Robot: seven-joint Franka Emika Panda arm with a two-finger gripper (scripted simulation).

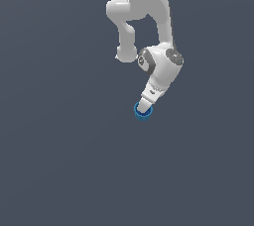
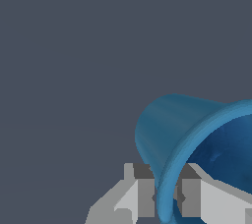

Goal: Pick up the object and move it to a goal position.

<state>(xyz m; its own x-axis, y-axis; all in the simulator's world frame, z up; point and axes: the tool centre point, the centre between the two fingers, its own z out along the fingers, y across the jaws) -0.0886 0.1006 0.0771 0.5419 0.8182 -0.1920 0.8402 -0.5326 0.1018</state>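
Note:
The object is a small bright blue cup (image 1: 143, 112) at the tip of my white arm, near the middle of the exterior view. My gripper (image 1: 144, 108) points down at it and hides part of its top there. In the wrist view the blue cup (image 2: 172, 125) is close and tilted, with its hollow inside showing. My gripper (image 2: 166, 198) is shut on the cup's rim wall, with one grey finger (image 2: 145, 196) outside the wall and the other finger (image 2: 189, 196) inside it.
Only a plain dark grey ground (image 1: 59, 160) surrounds the arm and cup. No goal marker or other object shows in either view.

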